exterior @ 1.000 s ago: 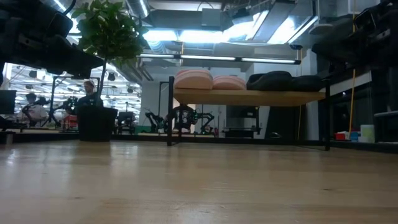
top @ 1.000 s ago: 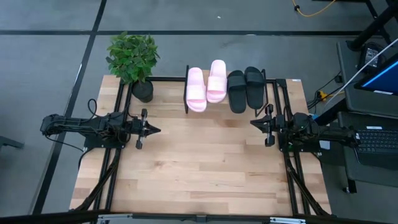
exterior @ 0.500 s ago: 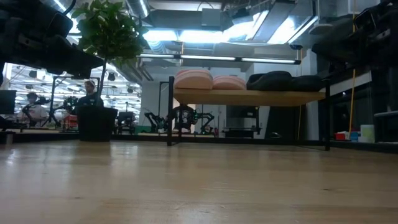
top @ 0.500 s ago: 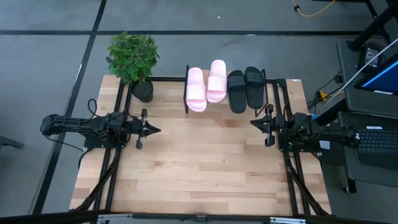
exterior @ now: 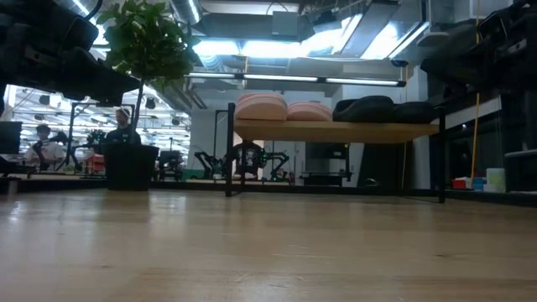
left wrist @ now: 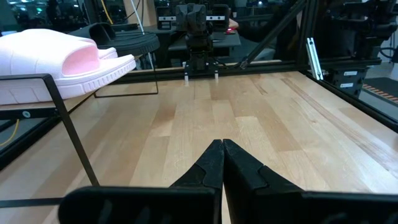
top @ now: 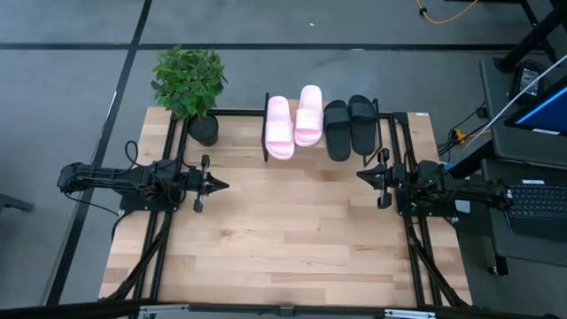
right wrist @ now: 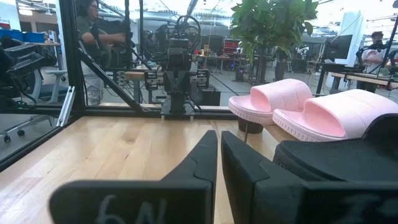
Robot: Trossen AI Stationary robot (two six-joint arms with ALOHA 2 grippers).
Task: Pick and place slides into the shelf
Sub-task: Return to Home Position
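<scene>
Two light pink slides (top: 280, 128) (top: 308, 115) and two black slides (top: 337, 130) (top: 361, 122) lie side by side, soles down, on the plank of the shelf (exterior: 336, 130) at the table's far edge. In the low view the pink slides (exterior: 273, 106) are on the left of the plank and the black slides (exterior: 382, 109) on the right. My left gripper (top: 223, 185) (left wrist: 222, 144) hovers shut over the table's left side, pointing right. My right gripper (top: 360, 175) (right wrist: 218, 140) hovers shut over the right side, pointing left. Neither holds anything.
A potted plant (top: 189, 81) stands at the far left corner, beside the shelf. Black frame rails (top: 164, 239) (top: 416, 248) run along the table's left and right sides. Bare wood (top: 283, 230) spans the middle and near part. People sit in the room beyond (exterior: 122, 122).
</scene>
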